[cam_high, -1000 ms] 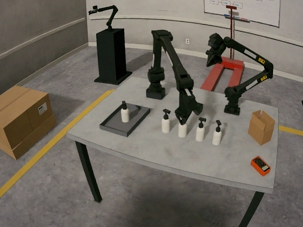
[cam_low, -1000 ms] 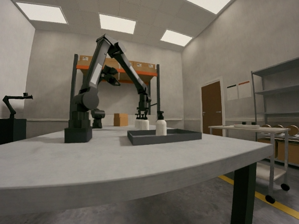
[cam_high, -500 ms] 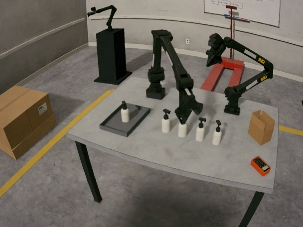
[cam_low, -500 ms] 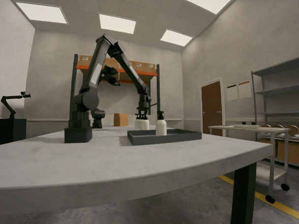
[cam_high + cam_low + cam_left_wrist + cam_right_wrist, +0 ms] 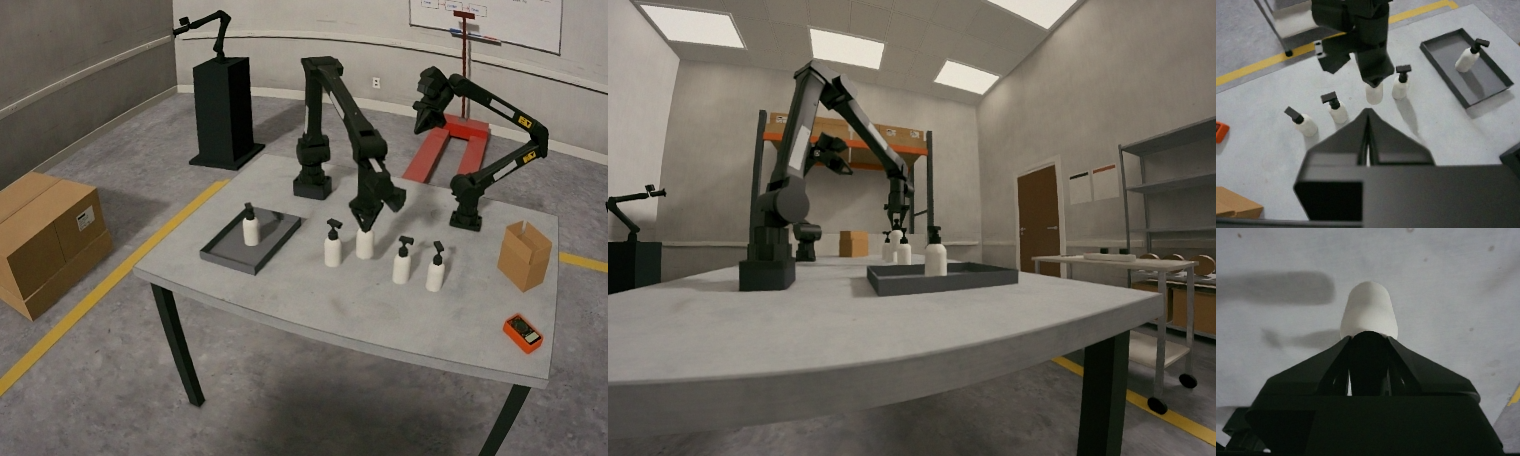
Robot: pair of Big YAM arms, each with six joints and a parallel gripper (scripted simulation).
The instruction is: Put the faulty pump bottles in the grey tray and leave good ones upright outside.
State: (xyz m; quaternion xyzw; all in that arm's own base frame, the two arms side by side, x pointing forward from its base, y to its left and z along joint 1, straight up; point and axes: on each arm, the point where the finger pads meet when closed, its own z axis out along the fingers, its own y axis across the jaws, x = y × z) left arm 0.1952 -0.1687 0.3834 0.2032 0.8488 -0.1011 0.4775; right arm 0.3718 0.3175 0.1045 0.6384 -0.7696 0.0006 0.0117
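My right gripper (image 5: 366, 228) (image 5: 896, 224) (image 5: 1368, 342) is shut on the pump end of a white bottle (image 5: 365, 245) (image 5: 894, 245) (image 5: 1374, 95) (image 5: 1368, 308), holding it upright a little above the table; its pump head is mostly hidden. One bottle (image 5: 251, 232) (image 5: 936, 260) (image 5: 1466, 61) stands in the grey tray (image 5: 227, 264) (image 5: 908, 287), its black head looking lower than the others. Three bottles stand on the table with heads up: one (image 5: 333, 251) between tray and held bottle, two (image 5: 401, 269) (image 5: 435, 276) on the other side. My left gripper (image 5: 418, 131) (image 5: 1368, 114) is shut, empty and raised.
An open cardboard box (image 5: 522, 260) (image 5: 853, 243) and an orange meter (image 5: 522, 333) are at the end of the table away from the tray. The bottle nearest the tray stands close beside the held one. The left arm is folded high behind the bottle row.
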